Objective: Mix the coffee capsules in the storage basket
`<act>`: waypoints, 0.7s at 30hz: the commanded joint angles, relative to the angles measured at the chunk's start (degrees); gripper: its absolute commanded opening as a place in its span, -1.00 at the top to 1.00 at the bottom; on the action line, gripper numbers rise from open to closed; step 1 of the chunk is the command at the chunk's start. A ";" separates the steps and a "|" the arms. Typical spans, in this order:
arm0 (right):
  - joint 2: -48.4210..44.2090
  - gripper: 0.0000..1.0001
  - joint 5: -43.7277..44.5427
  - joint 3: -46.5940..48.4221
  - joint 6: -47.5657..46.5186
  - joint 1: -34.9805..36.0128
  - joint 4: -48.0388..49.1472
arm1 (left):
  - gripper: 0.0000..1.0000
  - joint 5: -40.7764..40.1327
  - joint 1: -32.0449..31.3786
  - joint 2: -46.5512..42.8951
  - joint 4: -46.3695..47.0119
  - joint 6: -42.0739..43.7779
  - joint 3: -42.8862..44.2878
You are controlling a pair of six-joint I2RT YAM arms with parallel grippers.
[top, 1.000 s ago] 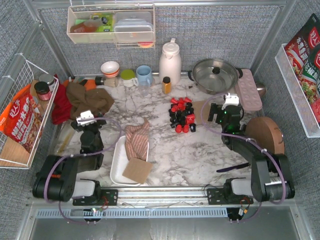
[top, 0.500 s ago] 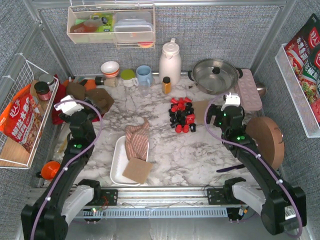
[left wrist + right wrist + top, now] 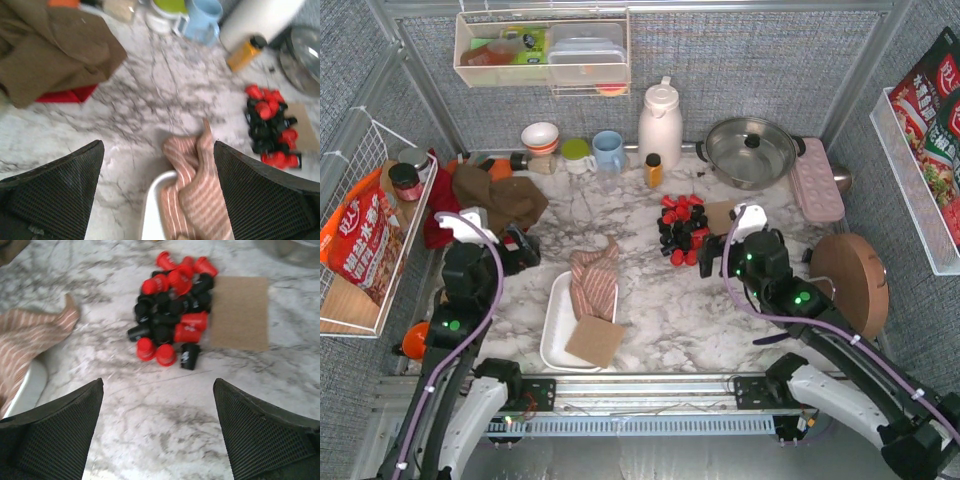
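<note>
Coffee capsules (image 3: 683, 231), small tapered red and black pods, sit heaped on the marble desk (image 3: 660, 300), outside the shallow white plastic storage basket (image 3: 554, 330) and off to its right! The heap's long axis runs away from the arms. Pods lie tipped every which way, reds bunched at the far end and near edge, blacks through the middle. A tan card square (image 3: 720, 215) lies just beside them. The basket runs near-to-far too, its floor mostly buried under a pink striped cloth (image 3: 593, 282) and a brown card (image 3: 595, 342). Left gripper (image 3: 157, 150) spread wide, empty, cloth showing between its fingers. Right gripper (image 3: 158, 383) released too, empty, just on the pods' near side. Both wrist views are blurred, so the pod markings are unreadable.
</note>
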 commanded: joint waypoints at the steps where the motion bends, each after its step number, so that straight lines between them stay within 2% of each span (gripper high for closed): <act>1: -1.09 -0.90 1.87 0.11 3.47 5.92 -2.92 | -0.99 11.08 -0.24 -0.73 -4.76 1.34 -2.32; 5: 0.31 -0.81 4.47 -0.47 6.60 12.46 -2.02 | -0.99 10.29 -2.52 -0.47 -4.90 0.81 -3.32; 8: 2.97 -0.75 6.77 -0.04 8.41 18.16 -1.06 | -0.99 6.27 -5.34 -0.36 -5.96 -0.44 -3.16; 15: 11.65 -0.70 13.72 2.90 12.52 31.41 1.89 | -0.99 -6.10 -13.65 0.87 -7.84 -12.79 -5.71; 18: 15.42 -0.64 16.08 4.45 14.61 35.41 2.72 | -0.90 -9.09 -17.33 1.26 -7.15 -16.91 -8.52; 21: 18.78 -0.60 16.76 5.37 17.16 38.13 3.42 | -0.71 -9.80 -20.17 1.74 -5.92 -19.28 -11.02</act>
